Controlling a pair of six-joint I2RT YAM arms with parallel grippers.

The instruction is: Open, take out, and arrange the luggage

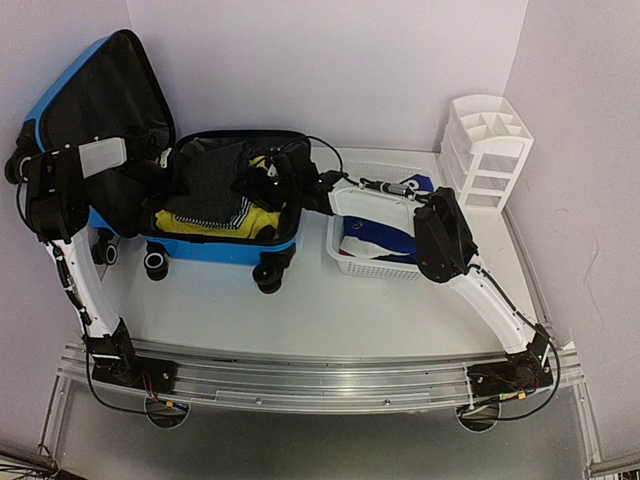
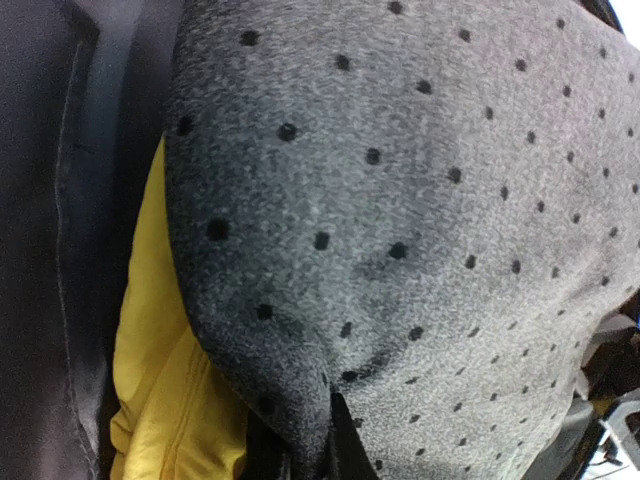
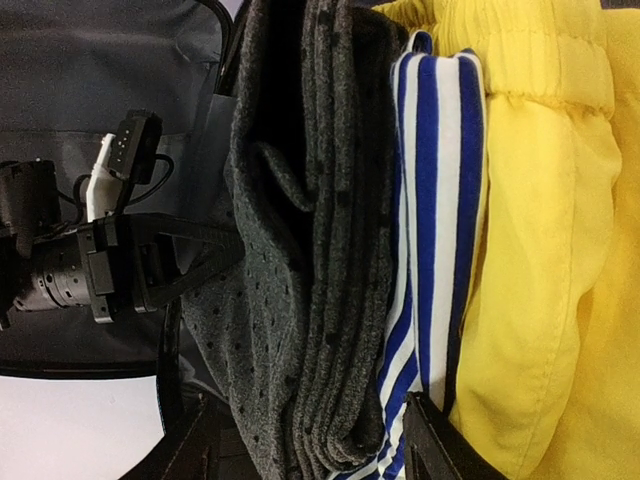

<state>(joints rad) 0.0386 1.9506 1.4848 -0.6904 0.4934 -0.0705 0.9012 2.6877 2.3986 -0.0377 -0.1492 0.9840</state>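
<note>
the luggage [image 1: 215, 250] lies open, lid up, just left of the white basket [image 1: 345, 268], with clothes [image 3: 540, 220] inside. taking out is in hand: the left gripper [image 3: 230, 248] pinches the grey dotted garment [image 2: 400, 200], and the right gripper [image 3: 315, 450] is spread over the clothes. next, i think, the garment must be lifted clear.

Open blue luggage [image 1: 222, 249] beside white basket [image 1: 372, 268]

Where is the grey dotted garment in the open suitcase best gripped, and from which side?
Pinch the grey dotted garment at its loose edge on the side facing the lid, coming from above. Its soft folds bunch into a ridge that narrow fingers can close on, clear of the striped cloth and yellow garment. The left tool is shut there.
</note>
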